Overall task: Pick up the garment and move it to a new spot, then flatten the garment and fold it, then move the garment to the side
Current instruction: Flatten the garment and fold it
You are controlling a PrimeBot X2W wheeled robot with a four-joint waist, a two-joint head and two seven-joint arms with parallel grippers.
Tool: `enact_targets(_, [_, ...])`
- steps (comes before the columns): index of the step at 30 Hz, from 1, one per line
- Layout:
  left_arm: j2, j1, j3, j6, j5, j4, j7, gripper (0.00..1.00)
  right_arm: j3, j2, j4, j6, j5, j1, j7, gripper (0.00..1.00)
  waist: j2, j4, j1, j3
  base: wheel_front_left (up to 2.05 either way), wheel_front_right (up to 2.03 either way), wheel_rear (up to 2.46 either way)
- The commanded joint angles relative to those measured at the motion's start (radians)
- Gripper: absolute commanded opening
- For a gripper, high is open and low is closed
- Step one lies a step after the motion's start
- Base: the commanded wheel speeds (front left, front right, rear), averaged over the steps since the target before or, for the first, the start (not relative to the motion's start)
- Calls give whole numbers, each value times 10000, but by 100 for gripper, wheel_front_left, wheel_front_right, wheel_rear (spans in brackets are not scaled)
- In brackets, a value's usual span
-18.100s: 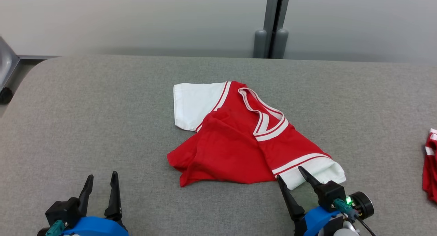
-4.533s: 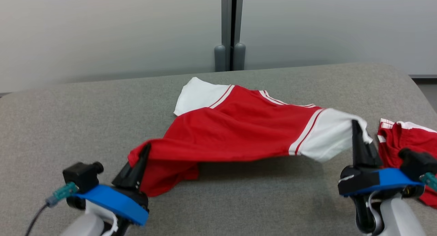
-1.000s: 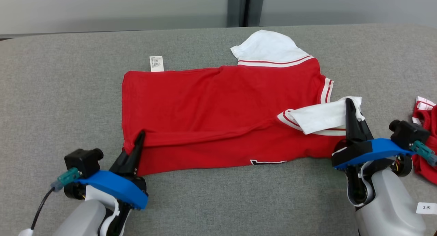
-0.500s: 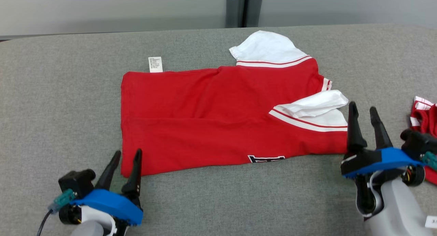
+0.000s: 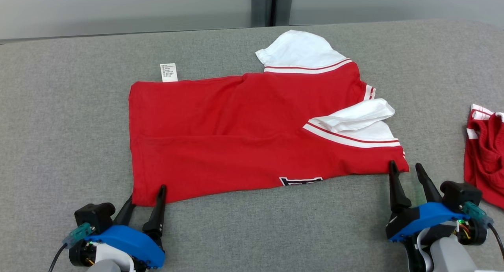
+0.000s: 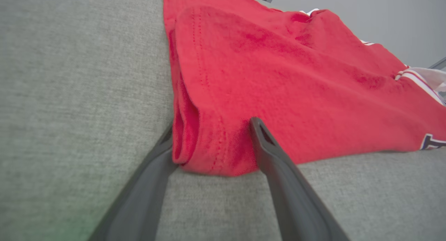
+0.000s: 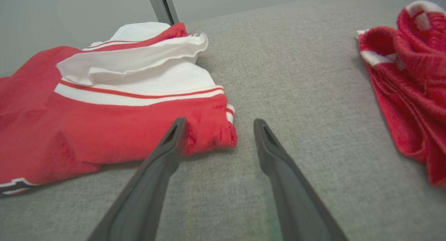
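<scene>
Left gripper (image 5: 146, 193): spread, straddling garment (image 5: 236, 126) hem corner at 7 o'clock. Outer finger seemingly tucked under fold, contact unclear. Right gripper (image 5: 404, 164): spread, tips at 5 o'clock corner, one against red edge. Garment flat on grey table (image 5: 59, 146), centre, one white sleeve folded over. Second red cloth (image 5: 486, 161) at 3 o'clock, apart.

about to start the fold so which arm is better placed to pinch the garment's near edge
Left. The left gripper straddles the garment at its near hem corner, fabric deep between its open fingers. The right gripper is open too, but only a corner tip enters its gap.
</scene>
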Motion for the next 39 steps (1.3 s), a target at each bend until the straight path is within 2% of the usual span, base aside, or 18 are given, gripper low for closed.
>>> enact_targets(1, [-105,35,-384,6,-188,347,200,100,-17,-54,74,1,-128,-262,-30,100,2,19,2,59,0,0,0])
enact_targets(6, [52,-325,-1789,-5,-842,1118,464,100,8,-48,960,1,-497,-690,-30,100,2,76,2,260,0,0,0])
enact_targets(7, [84,-427,-2061,-6,-993,1200,509,96,29,-49,1173,1,-530,-813,-27,100,2,90,2,306,0,0,0])
enact_targets(8, [96,-490,-2314,-6,-1163,1239,582,53,126,-46,1405,1,-510,-909,-7,100,2,104,2,334,0,0,0])
enact_targets(9, [116,-562,-2598,-6,-1315,1258,687,31,210,-28,1611,1,-450,-1008,-2,100,2,116,2,377,0,0,0])
enact_targets(10, [163,-641,-2835,-15,-1480,1233,719,0,275,-22,1767,2,-327,-1137,2,100,2,125,2,415,0,0,0])
enact_targets(12, [232,-733,-3292,-18,-1848,1140,731,0,590,1,2013,4,-96,-1355,8,100,2,142,2,458,0,0,0])
enact_targets(13, [282,-800,-3464,-18,-1998,1136,709,0,752,20,2104,13,30,-1449,11,46,2,146,2,475,0,0,0])
enact_targets(14, [337,-864,-3613,-18,-2146,1119,659,0,874,20,2156,13,176,-1529,22,0,2,143,2,487,0,0,0])
enact_targets(19, [611,-1360,-3514,-14,-2629,975,317,0,969,-35,1687,9,571,-1721,-18,0,2,153,2,334,0,0,0])
enact_targets(24, [682,-1323,-1782,-5,-1960,274,120,0,686,-41,1201,3,702,-1241,-18,0,2,186,2,-295,0,0,0])
enact_targets(31, [41,-20,-373,-3,-831,-52,104,0,453,-46,1180,1,1101,-234,-18,0,2,255,2,-1534,0,0,0])
enact_targets(39, [-652,1566,298,-2,-145,573,101,0,145,-65,1092,-1,1852,1339,-18,0,2,441,2,-2651,0,0,0])
